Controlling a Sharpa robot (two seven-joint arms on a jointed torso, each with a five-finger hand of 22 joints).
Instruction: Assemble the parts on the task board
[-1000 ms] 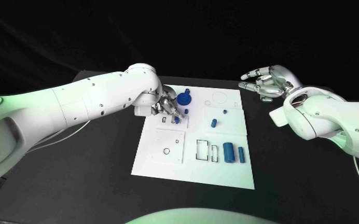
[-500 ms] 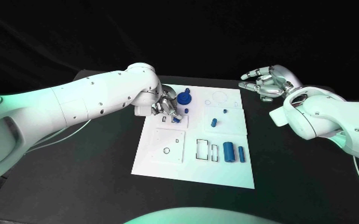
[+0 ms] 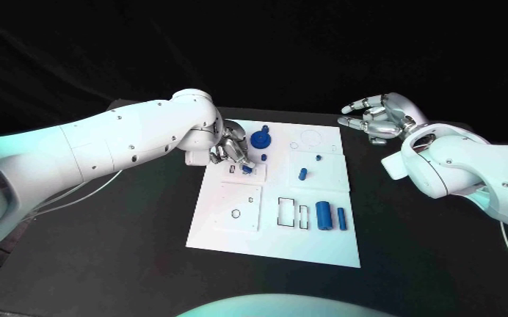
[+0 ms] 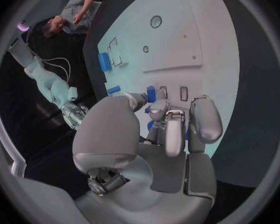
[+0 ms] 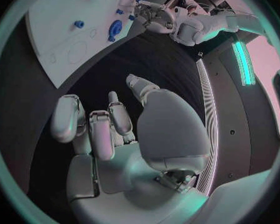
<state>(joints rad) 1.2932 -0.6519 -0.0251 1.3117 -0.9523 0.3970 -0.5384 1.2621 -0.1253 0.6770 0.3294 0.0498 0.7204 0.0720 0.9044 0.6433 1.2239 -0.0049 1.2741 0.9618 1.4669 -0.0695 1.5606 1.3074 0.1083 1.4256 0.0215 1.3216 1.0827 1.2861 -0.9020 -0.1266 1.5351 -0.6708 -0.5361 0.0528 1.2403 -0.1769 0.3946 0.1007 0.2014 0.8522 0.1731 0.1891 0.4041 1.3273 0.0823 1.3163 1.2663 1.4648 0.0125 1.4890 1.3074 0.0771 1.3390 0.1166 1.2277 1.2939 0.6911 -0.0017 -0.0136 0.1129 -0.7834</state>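
Two hands: left hand [image 3: 234, 150] at ten o'clock on flat white task board [image 3: 277, 192], fingers [image 4: 167, 115] pinching small blue cylindrical part [image 4: 151, 93]; right hand [image 3: 378, 119] off-board, loosely curled, holding nothing. Risk: part tilting, jamming in slot.

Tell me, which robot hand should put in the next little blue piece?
Probably the left hand. It is already over the task board, fingers down at a small blue part. The right hand hangs off the board's far right corner, over the black table, holding nothing.
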